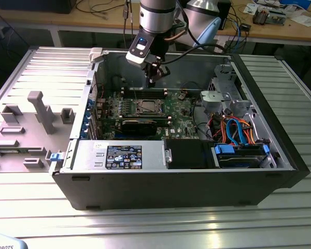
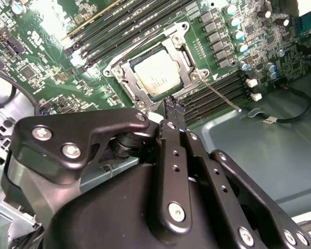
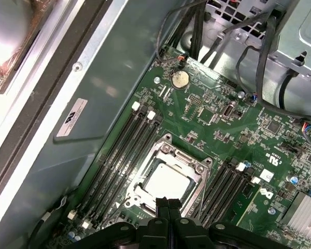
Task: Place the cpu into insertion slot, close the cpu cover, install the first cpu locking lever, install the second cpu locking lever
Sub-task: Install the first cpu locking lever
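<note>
Two printed labels catch us: a white label point(image 3: 72, 116) on the case wall point(image 3: 109, 62), a dark sticker point(image 1: 123, 155) on the power supply point(image 1: 88, 155). Our end effector point(image 3: 167, 203) points down, clenched on nothing, above the cpu point(image 3: 168, 181), which lies in the insertion slot point(image 3: 163, 147) under the flat-lying cpu cover point(image 3: 196, 176).

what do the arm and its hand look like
The arm is a silver-grey cylinder with black cables looping beside it. The hand is matte black: jointed link bars fixed with silver screws, tapering to two slim fingers.
</note>
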### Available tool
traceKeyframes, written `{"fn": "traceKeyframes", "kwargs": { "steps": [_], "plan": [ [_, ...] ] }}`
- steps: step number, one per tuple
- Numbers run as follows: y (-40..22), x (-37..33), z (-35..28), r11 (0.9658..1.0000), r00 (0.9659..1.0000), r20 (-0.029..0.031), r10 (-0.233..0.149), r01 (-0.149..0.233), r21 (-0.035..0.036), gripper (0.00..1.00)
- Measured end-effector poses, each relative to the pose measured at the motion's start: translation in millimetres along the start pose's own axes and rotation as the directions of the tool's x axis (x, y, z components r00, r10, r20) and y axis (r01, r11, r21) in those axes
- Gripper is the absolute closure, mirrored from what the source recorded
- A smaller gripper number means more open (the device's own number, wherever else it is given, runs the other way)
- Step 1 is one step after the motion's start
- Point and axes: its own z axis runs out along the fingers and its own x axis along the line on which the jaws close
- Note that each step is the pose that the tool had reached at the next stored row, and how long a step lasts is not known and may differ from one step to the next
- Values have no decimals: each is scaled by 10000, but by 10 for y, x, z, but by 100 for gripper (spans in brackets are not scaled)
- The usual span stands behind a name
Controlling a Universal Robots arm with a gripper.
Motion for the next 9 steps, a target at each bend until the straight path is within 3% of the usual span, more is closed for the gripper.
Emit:
{"fn": "traceKeyframes", "kwargs": {
  "steps": [4,9],
  "plan": [
    [-72,43,1,10000,10000,1,-22,22,2,89],
    [-74,44,1,10000,10000,0,-26,26,2,89]
  ]
}}
